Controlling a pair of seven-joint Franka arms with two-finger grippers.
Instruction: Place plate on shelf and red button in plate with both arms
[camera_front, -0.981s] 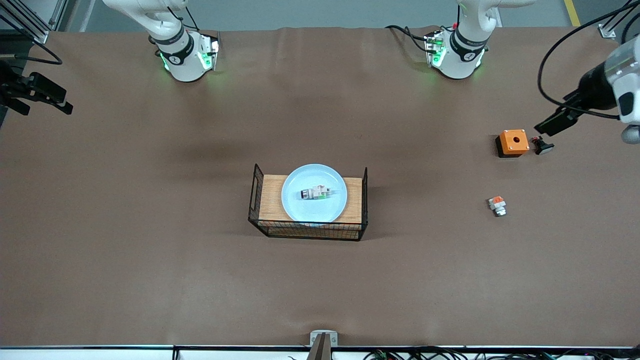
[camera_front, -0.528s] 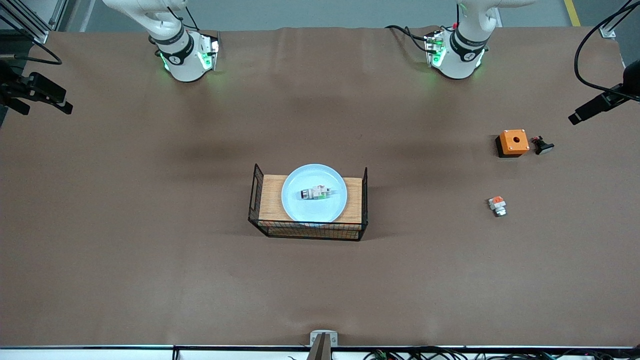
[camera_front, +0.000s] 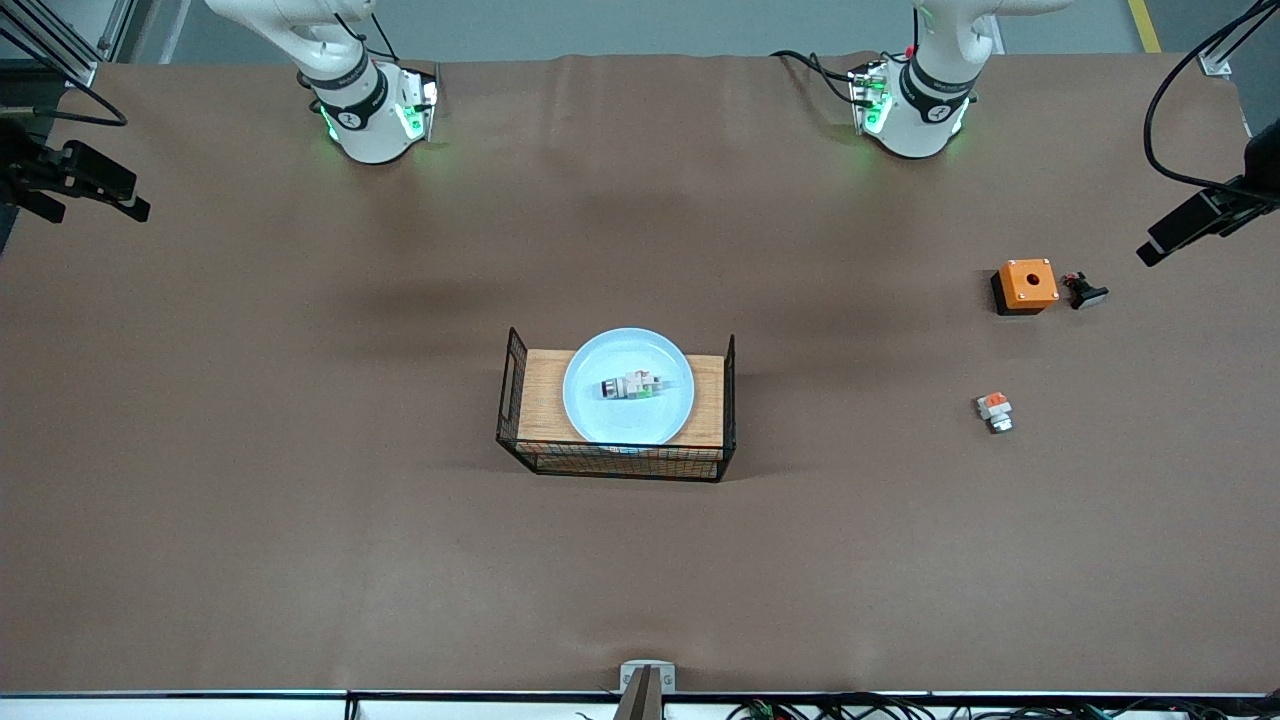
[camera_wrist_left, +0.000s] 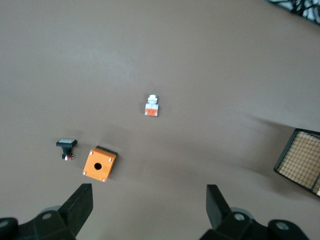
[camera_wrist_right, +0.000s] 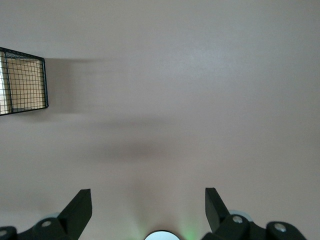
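Presently the brown table carries a wire basket with a wooden top at its middle, and the plate sits on that wooden top, level and centred. Both arms are drawn back to the table's ends; the right one waits, the left one is still moving. The left claw hangs over bare table at the left arm's end, fingers spread wide and grasping nothing; the right claw hangs over bare table at the right arm's end, likewise spread and empty. An orange box with a hole in its top stands toward the left arm's end, with a small black part just beside it, apart from it. A white part with an orange block lies nearer the front camera than the box, well apart from it. The red button lies on its side in the middle of the plate.
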